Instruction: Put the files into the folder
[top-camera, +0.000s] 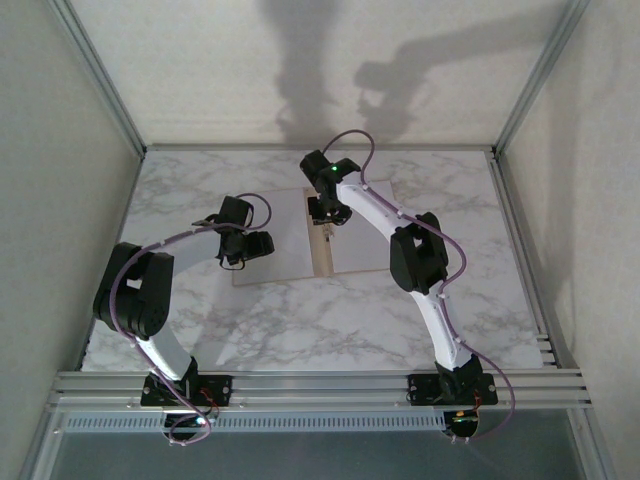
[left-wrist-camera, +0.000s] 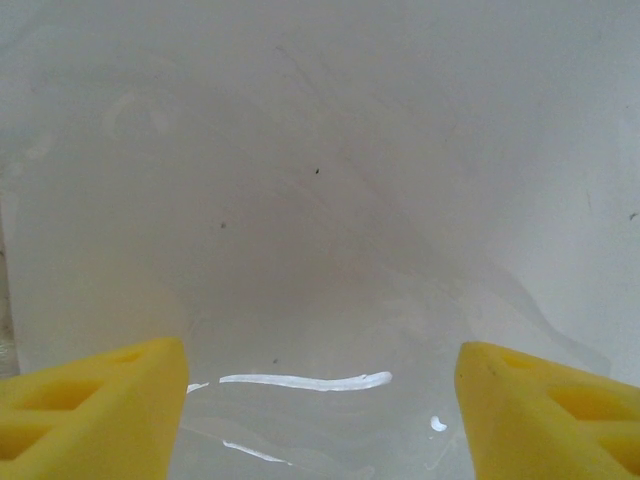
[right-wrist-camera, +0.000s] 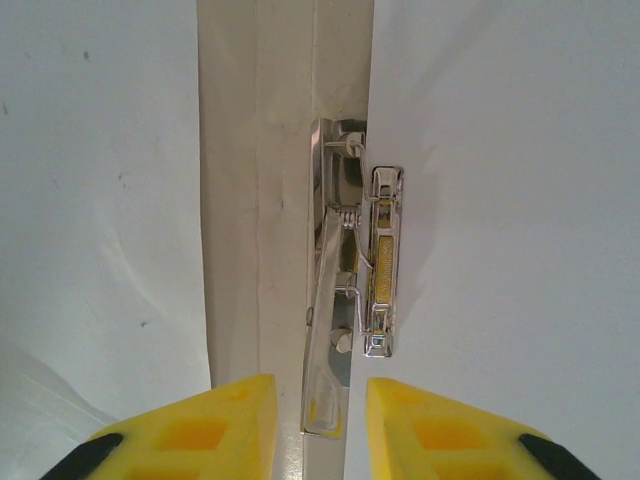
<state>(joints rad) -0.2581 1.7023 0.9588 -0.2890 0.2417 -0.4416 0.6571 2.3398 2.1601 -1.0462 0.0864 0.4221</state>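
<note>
A white-grey veined marble table (top-camera: 300, 330) seen from above, with two arms reaching in from the near edge. The tan-brown cardboard folder (top-camera: 322, 262) lies open and flat at the middle of the table, its spine running away from the arms. White files (top-camera: 275, 235) cover both of its halves, one sheet on each side of the spine, with a thin rim of cardboard showing along the near edge.

The left arm bends in from the left and hangs over the near left part of the left sheet. In the left wrist view, the left gripper (left-wrist-camera: 320, 400) points down at plain white paper with a few tiny dark specks and a glossy, slightly rippled sheen near the bottom. Its two yellow fingertips (left-wrist-camera: 95, 400) stand wide apart at the bottom corners, with nothing between them.

The right arm arches in from the right and hangs over the folder's spine. In the right wrist view, the right gripper (right-wrist-camera: 320, 420) is just above the small metal clip fastener (right-wrist-camera: 355, 260), which sits on the tan spine strip at the inner edge of the right sheet. The yellow fingertips are close together with a narrow gap, and the near end of the clip's lever lies in that gap. A sliver of space shows on either side of the lever; whether the fingers touch it cannot be told.
</note>
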